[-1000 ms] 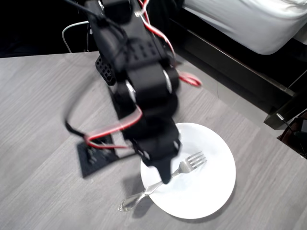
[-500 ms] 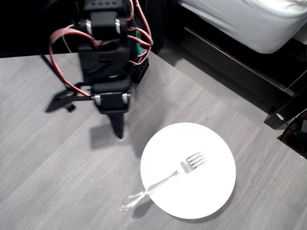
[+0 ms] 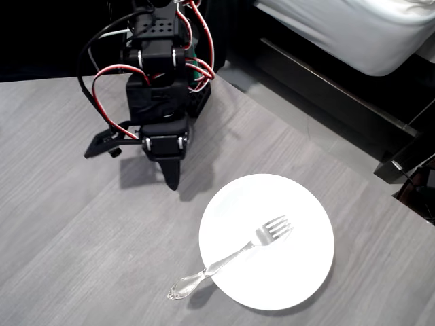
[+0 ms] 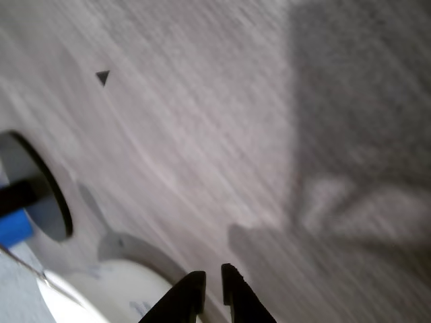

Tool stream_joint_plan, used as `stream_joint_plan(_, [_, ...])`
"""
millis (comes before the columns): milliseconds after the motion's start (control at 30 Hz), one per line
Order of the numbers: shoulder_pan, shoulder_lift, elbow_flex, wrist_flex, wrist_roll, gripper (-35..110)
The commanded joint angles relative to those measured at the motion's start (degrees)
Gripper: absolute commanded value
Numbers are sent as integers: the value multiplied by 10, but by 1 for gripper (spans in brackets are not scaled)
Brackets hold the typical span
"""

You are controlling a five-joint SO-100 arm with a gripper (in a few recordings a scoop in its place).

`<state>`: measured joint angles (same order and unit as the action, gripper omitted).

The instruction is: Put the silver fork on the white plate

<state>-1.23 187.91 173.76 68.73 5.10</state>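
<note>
fork [image 3: 234,257] on plate [image 3: 299,272], handle overhanging left rim, pincer [image 3: 172,178] upper-left

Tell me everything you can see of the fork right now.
In the overhead view the silver fork is shiny metal with four tines and a slim ornate handle ending in a flared tip. It lies flat and diagonal, tines on the white plate, pointing upper right; the handle end sticks out past the lower-left rim over the grey table. The gripper is well away, not touching it.

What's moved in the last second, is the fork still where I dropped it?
The gripper pulled back up-left in the overhead view, off the white plate. Fork and plate stayed put: tines on the plate, handle tip overhanging onto the table.
</note>
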Motion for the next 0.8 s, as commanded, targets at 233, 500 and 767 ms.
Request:
stream_joint_plan(233, [4,18,0,7,-7,0])
stream_joint_plan(500, [5,18,0,7,-6,0])
stream_joint_plan(767, [5,18,0,7,-7,0])
